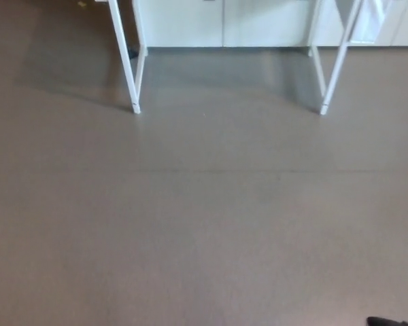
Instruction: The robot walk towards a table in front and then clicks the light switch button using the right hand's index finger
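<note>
Only a thin black sliver of the right hand [389, 322] shows, its detail too small to tell.

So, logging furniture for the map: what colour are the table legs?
White, on the thin metal table legs in the head view.
</note>
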`<state>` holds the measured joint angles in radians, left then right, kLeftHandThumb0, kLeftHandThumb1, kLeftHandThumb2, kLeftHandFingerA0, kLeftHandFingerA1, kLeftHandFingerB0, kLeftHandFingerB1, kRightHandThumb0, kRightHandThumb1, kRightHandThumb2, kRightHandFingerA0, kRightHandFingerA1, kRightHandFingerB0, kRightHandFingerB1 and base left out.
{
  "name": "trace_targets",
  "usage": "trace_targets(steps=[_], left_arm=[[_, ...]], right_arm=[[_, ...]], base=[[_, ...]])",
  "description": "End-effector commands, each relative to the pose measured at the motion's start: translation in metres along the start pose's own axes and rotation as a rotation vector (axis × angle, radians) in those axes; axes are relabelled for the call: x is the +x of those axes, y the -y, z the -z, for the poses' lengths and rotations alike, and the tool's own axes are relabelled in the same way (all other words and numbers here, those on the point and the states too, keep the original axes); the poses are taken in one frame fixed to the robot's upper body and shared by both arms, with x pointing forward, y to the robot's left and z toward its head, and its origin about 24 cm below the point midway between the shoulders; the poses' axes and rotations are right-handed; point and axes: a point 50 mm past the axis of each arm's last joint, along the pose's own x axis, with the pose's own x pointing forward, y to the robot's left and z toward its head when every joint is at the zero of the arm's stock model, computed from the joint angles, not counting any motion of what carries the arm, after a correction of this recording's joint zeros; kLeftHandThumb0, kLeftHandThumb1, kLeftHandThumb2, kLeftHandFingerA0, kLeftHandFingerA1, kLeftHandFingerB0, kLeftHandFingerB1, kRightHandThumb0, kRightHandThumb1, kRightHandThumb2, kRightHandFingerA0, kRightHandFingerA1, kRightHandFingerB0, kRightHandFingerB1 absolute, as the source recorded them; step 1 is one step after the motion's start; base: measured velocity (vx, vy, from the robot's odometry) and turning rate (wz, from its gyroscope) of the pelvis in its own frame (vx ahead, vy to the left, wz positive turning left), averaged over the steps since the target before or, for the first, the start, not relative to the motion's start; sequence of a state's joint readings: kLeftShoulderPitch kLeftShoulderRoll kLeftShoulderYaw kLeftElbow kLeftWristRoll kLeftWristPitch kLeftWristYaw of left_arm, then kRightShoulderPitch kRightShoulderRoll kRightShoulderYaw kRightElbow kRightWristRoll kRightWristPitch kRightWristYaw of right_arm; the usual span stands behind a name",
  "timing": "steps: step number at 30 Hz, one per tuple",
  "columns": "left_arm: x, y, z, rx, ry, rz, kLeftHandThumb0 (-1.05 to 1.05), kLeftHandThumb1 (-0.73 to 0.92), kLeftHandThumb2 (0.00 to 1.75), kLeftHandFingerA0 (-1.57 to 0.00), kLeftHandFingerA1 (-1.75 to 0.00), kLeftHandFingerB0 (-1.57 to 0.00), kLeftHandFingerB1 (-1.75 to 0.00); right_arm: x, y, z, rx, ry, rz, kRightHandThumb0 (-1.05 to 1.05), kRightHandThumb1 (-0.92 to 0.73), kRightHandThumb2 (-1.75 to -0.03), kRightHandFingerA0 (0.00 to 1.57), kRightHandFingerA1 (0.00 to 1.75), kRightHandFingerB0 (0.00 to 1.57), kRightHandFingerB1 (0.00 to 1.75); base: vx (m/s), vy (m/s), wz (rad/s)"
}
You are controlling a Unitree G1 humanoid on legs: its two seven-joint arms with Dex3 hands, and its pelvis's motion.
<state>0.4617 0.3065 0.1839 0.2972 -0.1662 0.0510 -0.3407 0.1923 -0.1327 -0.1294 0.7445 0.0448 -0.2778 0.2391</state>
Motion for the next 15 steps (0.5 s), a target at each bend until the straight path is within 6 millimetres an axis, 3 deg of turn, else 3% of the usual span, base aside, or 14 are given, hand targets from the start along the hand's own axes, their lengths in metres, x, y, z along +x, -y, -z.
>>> trace_targets(steps=[1, 4, 5, 10, 11, 15], left_arm=[[-0.004, -0.002, 0.007, 0.077, 0.004, -0.003, -0.24, 0.55, 0.62, -0.41, -0.43, -0.41, -0.41], [-0.005, 0.001, 0.011, 0.046, -0.007, -0.007, -0.17, 0.59, 0.57, -0.42, -0.41, -0.37, -0.36], [-0.004, 0.002, 0.010, 0.034, -0.003, -0.006, -0.17, 0.59, 0.57, -0.43, -0.41, -0.34, -0.35], [0.004, 0.004, 0.002, 0.065, 0.019, -0.010, -0.17, 0.58, 0.57, -0.44, -0.41, -0.34, -0.35], [0.003, 0.006, 0.003, 0.079, 0.016, -0.009, -0.20, 0.59, 0.58, -0.41, -0.41, -0.32, -0.35], [0.000, 0.010, 0.006, 0.113, 0.014, -0.011, -0.14, 0.61, 0.57, -0.41, -0.39, -0.29, -0.33]], right_arm=[[-0.002, 0.001, 0.002, -0.042, 0.002, -0.010, -0.48, -0.40, -0.72, 0.58, 0.54, 0.40, 0.48], [-0.004, -0.001, 0.005, -0.041, -0.007, -0.013, -0.47, -0.40, -0.72, 0.59, 0.54, 0.40, 0.48], [-0.002, -0.001, 0.004, -0.042, -0.005, -0.016, -0.40, -0.48, -0.55, 0.67, 0.43, 0.46, 0.38], [0.007, -0.001, -0.006, -0.054, 0.019, -0.015, -0.40, -0.48, -0.55, 0.68, 0.43, 0.48, 0.38], [0.007, 0.000, -0.005, -0.071, 0.018, -0.010, -0.50, -0.40, -0.75, 0.63, 0.56, 0.43, 0.49], [0.006, 0.001, -0.003, -0.102, 0.006, -0.003, -0.47, -0.41, -0.74, 0.63, 0.55, 0.42, 0.48]], base=[[0.27, -0.107, 0.01], [0.35, -0.047, 0.00], [0.34, 0.008, -0.08], [0.38, 0.150, -0.19], [0.58, 0.160, -0.58], [0.49, 0.239, -0.50]])
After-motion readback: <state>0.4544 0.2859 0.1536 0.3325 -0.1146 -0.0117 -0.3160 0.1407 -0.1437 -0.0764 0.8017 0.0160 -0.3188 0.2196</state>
